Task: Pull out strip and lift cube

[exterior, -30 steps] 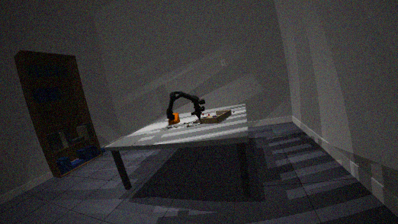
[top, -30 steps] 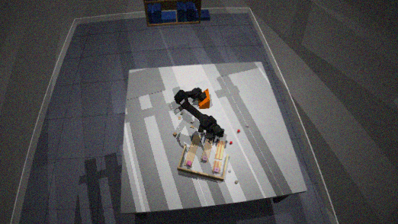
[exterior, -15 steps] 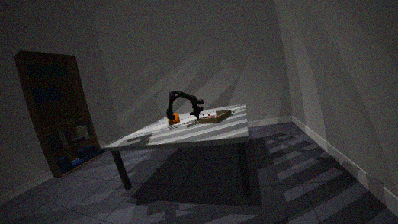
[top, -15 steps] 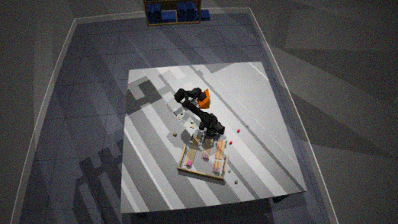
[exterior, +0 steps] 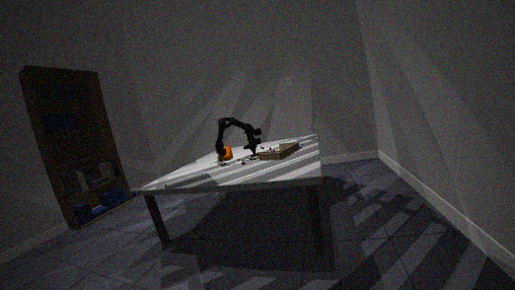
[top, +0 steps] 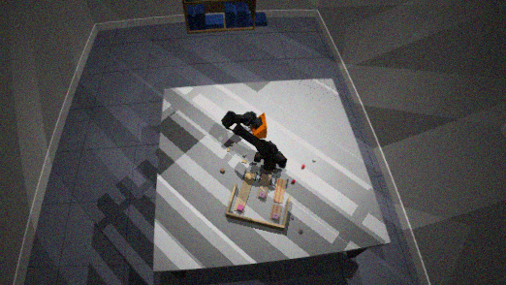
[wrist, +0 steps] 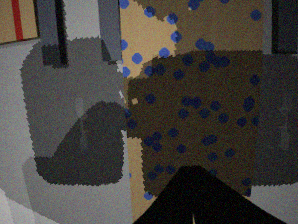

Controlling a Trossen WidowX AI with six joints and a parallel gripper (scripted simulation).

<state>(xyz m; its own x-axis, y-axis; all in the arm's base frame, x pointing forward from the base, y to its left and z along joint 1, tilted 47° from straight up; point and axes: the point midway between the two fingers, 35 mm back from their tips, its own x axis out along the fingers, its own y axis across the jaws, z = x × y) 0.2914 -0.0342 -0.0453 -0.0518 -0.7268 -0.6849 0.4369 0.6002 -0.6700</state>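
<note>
My gripper [top: 268,170] [exterior: 254,154] [wrist: 190,175] is shut and empty, low over the near end of the middle strip. This strip [top: 265,183] [wrist: 210,125] has blue dots, and a pale pink cube [top: 262,194] is on it. The left strip [top: 244,191] carries a brighter pink cube [top: 239,207]. On the right, an orange, red-lined piece [top: 281,190] [wrist: 9,22] and a shorter piece [top: 275,208] lie apart; the shorter one bears another cube [top: 275,216]. Labels are not readable. Arm and shadow hide part of the near ends.
A low wooden frame [top: 257,221] [exterior: 268,157] surrounds the strips' far part. Grey upright bars [wrist: 110,30] flank the dotted strip. Small red bits [top: 303,166] [top: 293,181] and a brown bit [top: 222,171] lie around. The orange base [top: 261,127] [exterior: 226,153] is behind the gripper.
</note>
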